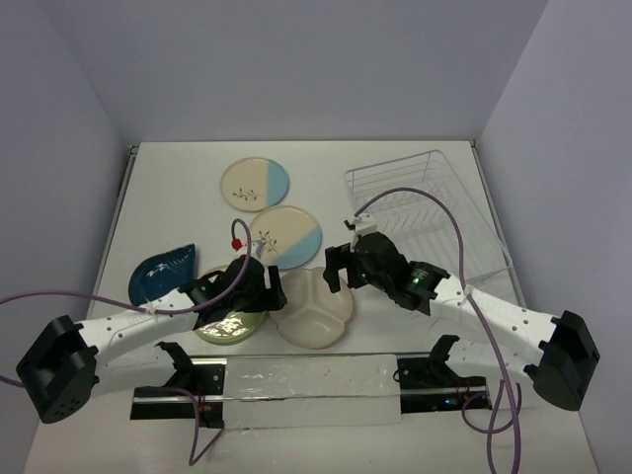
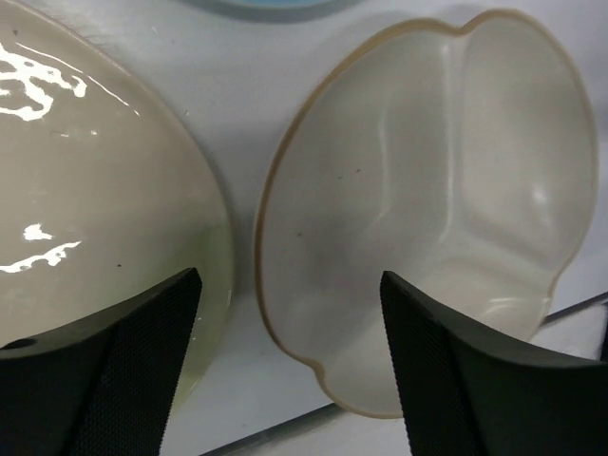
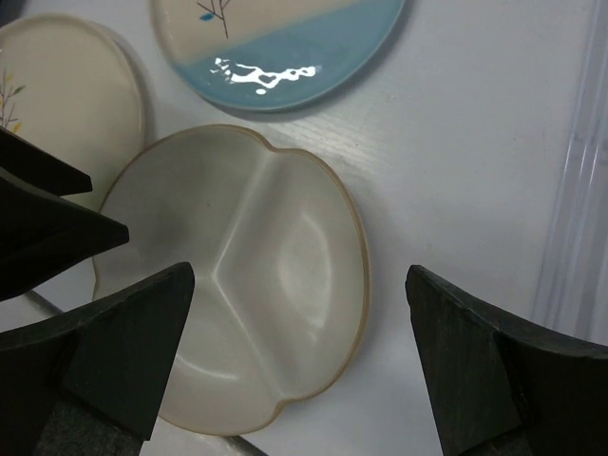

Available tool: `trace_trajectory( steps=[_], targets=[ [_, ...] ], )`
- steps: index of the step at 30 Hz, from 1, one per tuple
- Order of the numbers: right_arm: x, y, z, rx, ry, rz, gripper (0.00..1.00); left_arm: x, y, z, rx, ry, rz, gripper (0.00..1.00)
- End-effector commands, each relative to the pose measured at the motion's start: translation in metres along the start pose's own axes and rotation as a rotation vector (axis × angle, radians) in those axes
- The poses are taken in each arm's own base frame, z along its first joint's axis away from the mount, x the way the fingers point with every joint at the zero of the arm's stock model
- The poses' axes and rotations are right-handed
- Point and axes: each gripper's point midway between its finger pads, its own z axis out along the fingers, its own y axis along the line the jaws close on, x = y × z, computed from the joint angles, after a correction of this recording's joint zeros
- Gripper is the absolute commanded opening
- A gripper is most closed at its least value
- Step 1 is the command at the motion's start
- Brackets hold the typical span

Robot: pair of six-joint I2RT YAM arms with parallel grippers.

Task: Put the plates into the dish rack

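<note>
Five plates (image 1: 255, 184) flat on table (image 1: 178, 188), none in dish rack (image 1: 425, 212) at upper right; left gripper (image 2: 290, 285) and right gripper (image 3: 299, 275), both spread, over central three-compartment plate (image 1: 314, 308): likely first pickup, rim pinch next.

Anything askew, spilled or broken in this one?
Nothing stands out. The plates lie flat with no visible damage, the dish rack stands empty, and the left gripper and right gripper hang open near the divided plate.
</note>
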Motion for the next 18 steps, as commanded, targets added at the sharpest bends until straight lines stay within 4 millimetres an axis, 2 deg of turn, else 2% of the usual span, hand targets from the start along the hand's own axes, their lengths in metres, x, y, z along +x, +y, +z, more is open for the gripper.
trace_trajectory(
  steps=[1,6,11,18],
  targets=[
    [0.016,-0.003,0.007,0.031,0.048,0.032,1.00,0.001,-0.008,0.003,0.008,0.033,0.019,0.79],
    [0.037,-0.011,0.015,0.070,0.106,0.061,1.00,-0.003,-0.008,0.005,-0.010,0.032,0.028,0.65],
    [0.066,-0.019,0.026,0.121,0.193,0.108,1.00,-0.006,-0.007,0.003,-0.016,0.015,0.025,0.60],
    [0.085,-0.026,0.035,0.162,0.258,0.166,0.99,-0.004,-0.005,0.006,-0.029,0.023,0.030,0.46]
  ],
)
